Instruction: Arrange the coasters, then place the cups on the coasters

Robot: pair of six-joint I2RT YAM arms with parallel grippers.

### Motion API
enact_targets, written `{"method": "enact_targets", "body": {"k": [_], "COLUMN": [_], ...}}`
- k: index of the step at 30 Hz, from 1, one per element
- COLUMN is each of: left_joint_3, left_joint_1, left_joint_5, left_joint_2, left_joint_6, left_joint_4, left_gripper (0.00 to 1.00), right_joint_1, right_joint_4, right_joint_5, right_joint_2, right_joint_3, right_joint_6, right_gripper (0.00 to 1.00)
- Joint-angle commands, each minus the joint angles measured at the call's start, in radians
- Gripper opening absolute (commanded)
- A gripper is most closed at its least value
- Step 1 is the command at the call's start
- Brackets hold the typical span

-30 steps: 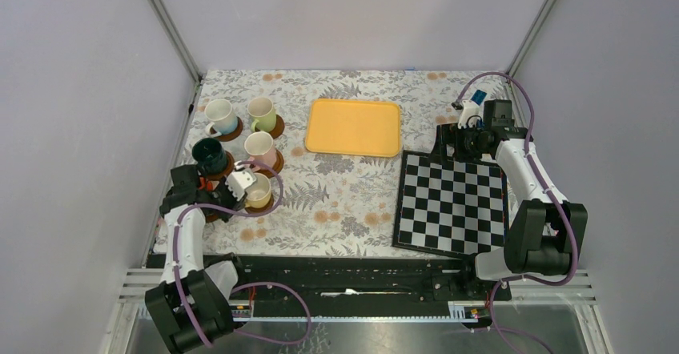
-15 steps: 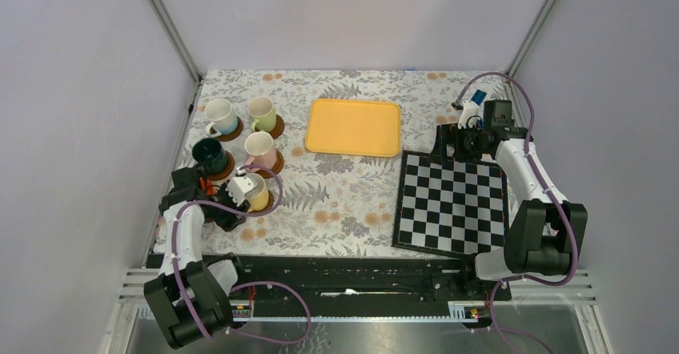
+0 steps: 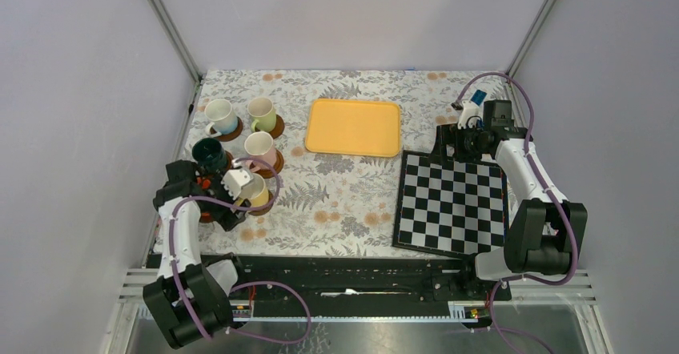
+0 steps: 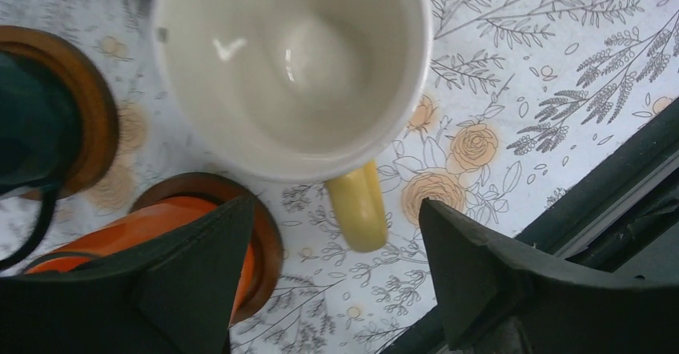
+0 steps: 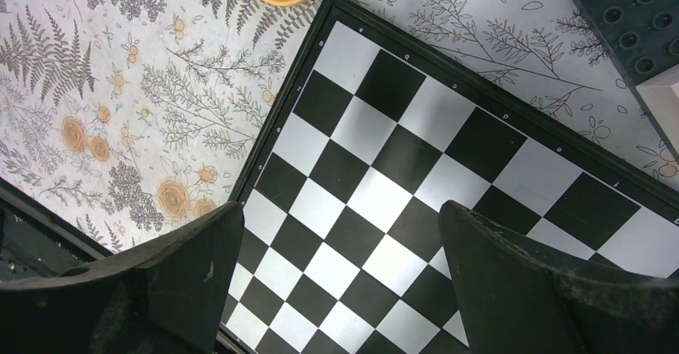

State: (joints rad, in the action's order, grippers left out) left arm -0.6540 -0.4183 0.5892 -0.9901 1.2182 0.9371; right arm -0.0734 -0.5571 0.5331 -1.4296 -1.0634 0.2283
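You seem to be at the end of the placing step for the yellow cup [image 4: 292, 66]. It stands upright on the bench [image 3: 344, 202], on the left-arm side of the yellow tray [image 3: 353, 126] and nearer to the arm bases than the tray is. The left tool [image 4: 336, 204] is released: its fingers stand apart on both sides of the cup's handle [image 4: 358, 210], and neither one touches it. The right tool [image 5: 340, 234] is also released and grasps nothing; it hangs over the chequered board [image 5: 400, 154], on the other side of the tray. For the next move, I think you need a straight lift of the left tool, so that no finger catches the handle or the rim. The left wrist view shows the free gaps around the handle, and also the orange cup [image 4: 152, 230] on its coaster [image 4: 268, 246], which the arm hides almost fully in the top view. Only the top view shows the white cup [image 3: 218, 115], the light green cup [image 3: 261, 112] and the pink cup [image 3: 259, 146] on their coasters. In the top view I can tell that a coaster lies under the yellow cup.
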Motion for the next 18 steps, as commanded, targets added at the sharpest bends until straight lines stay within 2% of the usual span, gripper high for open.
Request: {"method": "enact_targets", "body": {"k": [1,7,18], "left_joint_3": [-0.114,-0.212,-0.431], "left_joint_1": [-0.006,-0.006,0.03], "left_joint_5": [0.015,0.036,0.116], "left_joint_2": [-0.001,-0.011,-0.152], "left_joint_6": [-0.006,-0.023,-0.223], "left_joint_4": [0.049,0.099,0.096], "left_gripper": [0.86,0.96,0.98], "right_joint_1": [0.009,0.009,0.016], "right_joint_4": [-0.008,-0.002,0.002], "right_joint_5": [0.006,0.016,0.027], "right_joint_2": [-0.011,-0.018,-0.033], "right_joint_3": [-0.038,-0.04,-0.057], "right_joint_6": [0.002,0.002,0.004], "right_gripper": [0.98,0.98,0.98]}}
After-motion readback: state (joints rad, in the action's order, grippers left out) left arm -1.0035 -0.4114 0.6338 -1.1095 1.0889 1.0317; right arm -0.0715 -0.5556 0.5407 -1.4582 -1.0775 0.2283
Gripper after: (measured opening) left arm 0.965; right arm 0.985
